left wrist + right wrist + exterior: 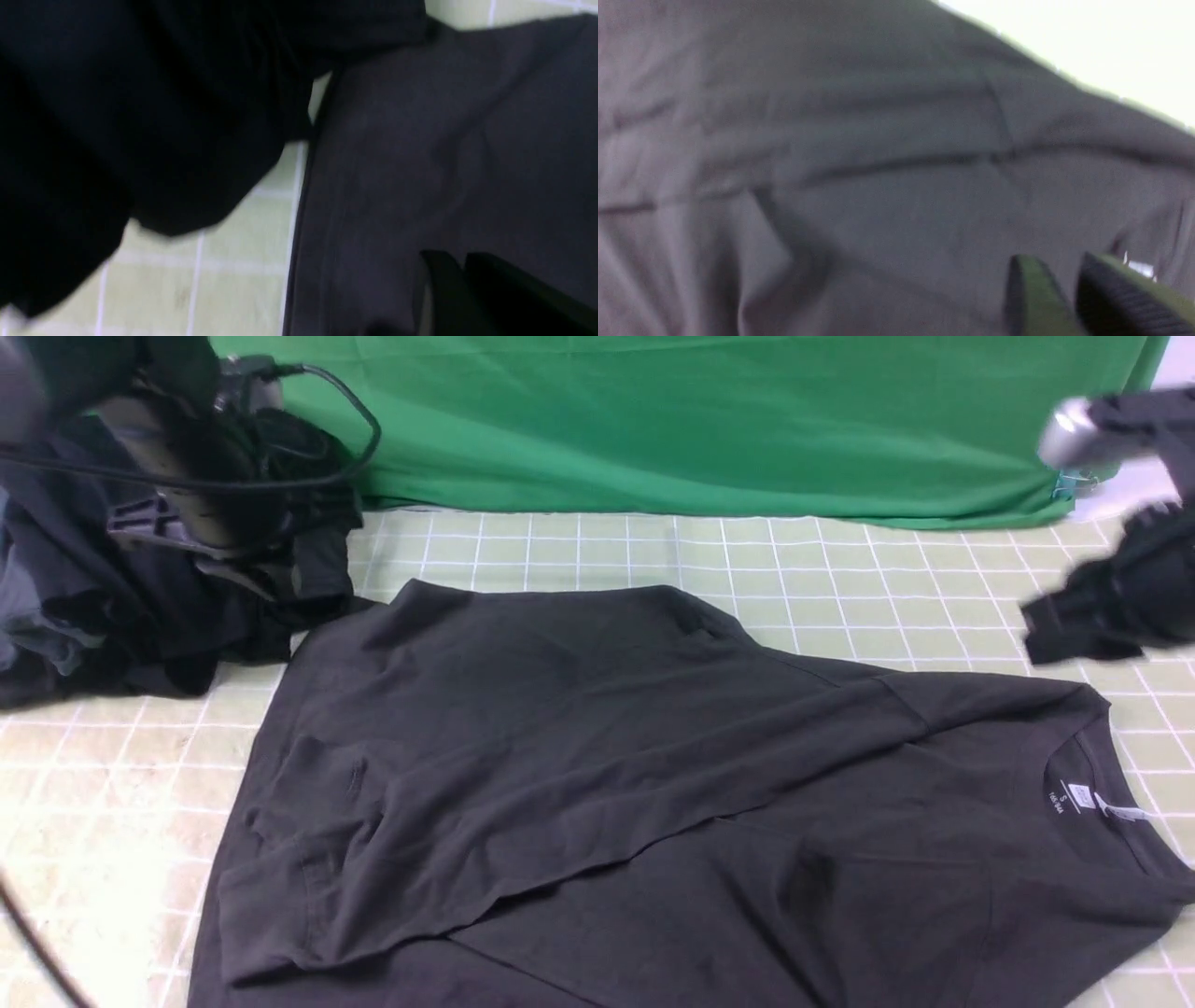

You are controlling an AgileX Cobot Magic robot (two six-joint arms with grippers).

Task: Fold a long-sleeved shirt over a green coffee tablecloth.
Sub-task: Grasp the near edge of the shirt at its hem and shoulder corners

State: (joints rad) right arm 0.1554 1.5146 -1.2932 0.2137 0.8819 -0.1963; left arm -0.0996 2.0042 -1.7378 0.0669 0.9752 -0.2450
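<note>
The long-sleeved shirt [597,756] lies spread on the green coffee tablecloth [840,569], charcoal, with one half folded across the body. Its collar and white neck labels [1083,798] point right. No print shows. My left arm [187,495] is raised and blurred at the far left, above a pile of dark clothes. In the left wrist view the left gripper [448,261] hangs over the shirt's edge [444,140], jaws together, holding nothing. My right gripper [1074,625] hovers blurred beyond the collar; its fingers [1057,263] stand a narrow gap apart over the shirt [878,163], empty.
A heap of blacker clothing [93,616] with a grey-blue patch lies at the far left, close to the shirt's corner. A plain bright green cloth [700,420] hangs along the back. A black cable [355,411] loops from the left arm.
</note>
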